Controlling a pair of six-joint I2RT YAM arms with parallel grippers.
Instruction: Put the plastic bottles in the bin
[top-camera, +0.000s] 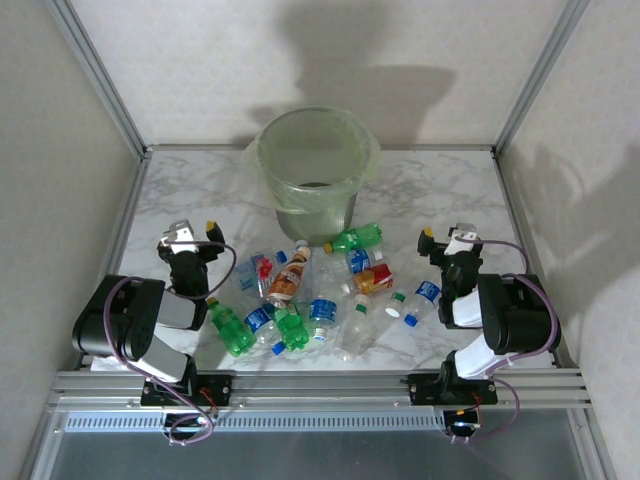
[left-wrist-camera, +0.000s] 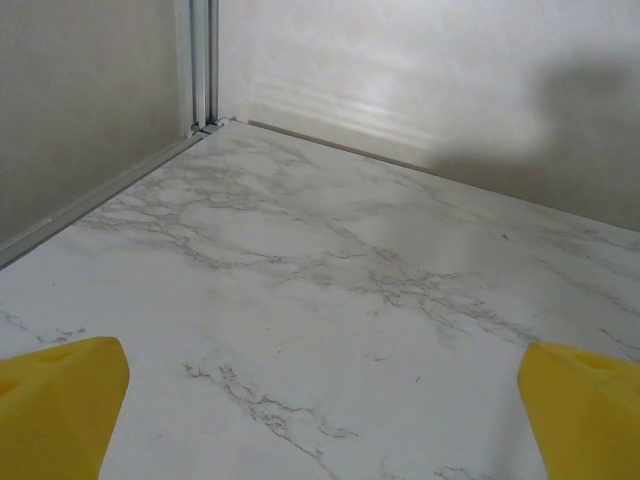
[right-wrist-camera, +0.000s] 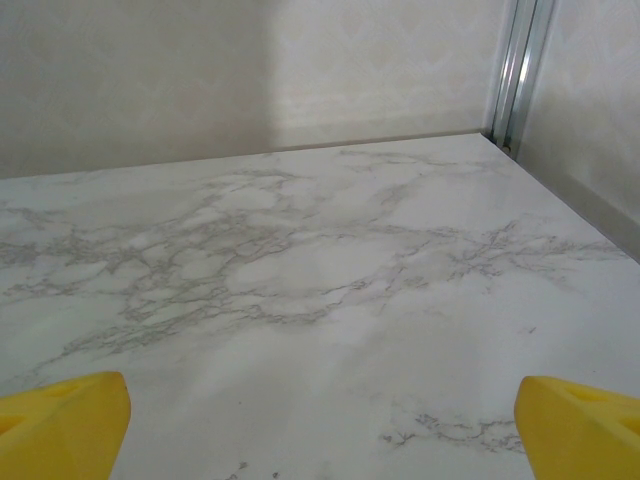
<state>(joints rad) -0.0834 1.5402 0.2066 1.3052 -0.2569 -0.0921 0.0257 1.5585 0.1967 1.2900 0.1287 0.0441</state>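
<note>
Plastic bottles (top-camera: 290, 278) lie in a heap on the tabletop (top-camera: 190, 190), just in front of the bin (top-camera: 300, 210). The bin looks like it has none in it yet, so I think the job is not started and every bottle is left to do. The left gripper (top-camera: 188, 234) sits in front of the bin to its left and the right gripper (top-camera: 447, 241) to its right, both wide open and holding nothing.
</note>
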